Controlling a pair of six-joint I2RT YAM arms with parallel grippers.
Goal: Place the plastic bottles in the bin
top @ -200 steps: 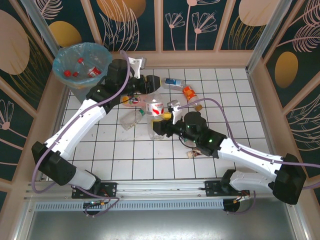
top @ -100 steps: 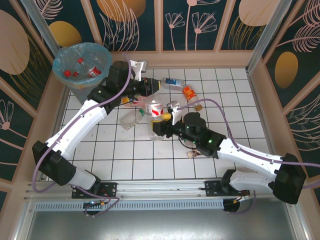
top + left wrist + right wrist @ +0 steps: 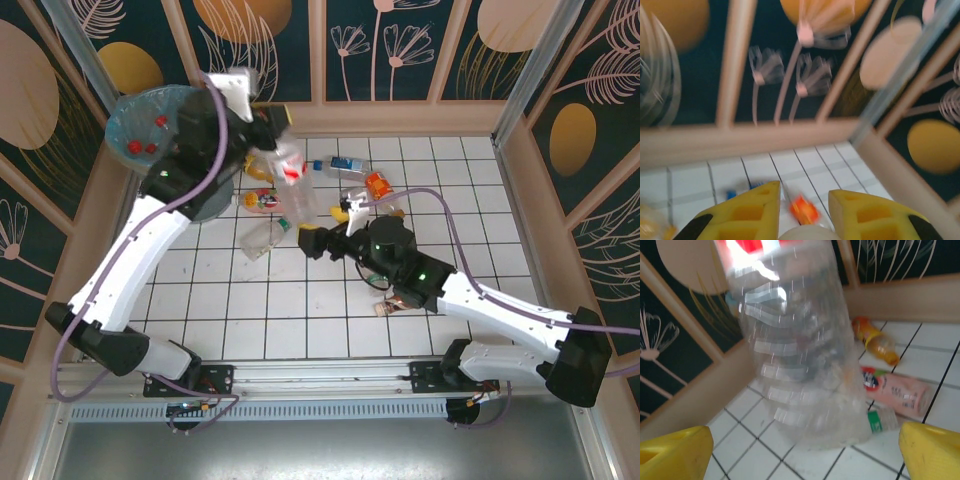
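Note:
A large clear plastic bottle with a red label (image 3: pixel 296 184) hangs tilted above the tiles, blurred by motion. My left gripper (image 3: pixel 272 128) is shut on its top end. A pale rounded part of that bottle (image 3: pixel 810 233) shows between the yellow fingers (image 3: pixel 747 215). The same bottle (image 3: pixel 800 355) fills the space ahead of my right gripper (image 3: pixel 805 455), which stands wide open and apart from it. The right gripper (image 3: pixel 318 241) sits just below and right of the bottle's lower end. The bin (image 3: pixel 150 125), lined with a light-blue bag, is at the back left and holds several bottles.
Loose bottles lie on the tiles: a blue-labelled one (image 3: pixel 346 164), an orange one (image 3: pixel 378 185), a clear one (image 3: pixel 262 238) and a pink-labelled one (image 3: pixel 897 390). Wooden wall rails (image 3: pixel 400 118) close in the floor at the back and sides.
My left gripper closed on the big bottle's top and lifted it up and back toward the bin. My right gripper opened and let the bottle go.

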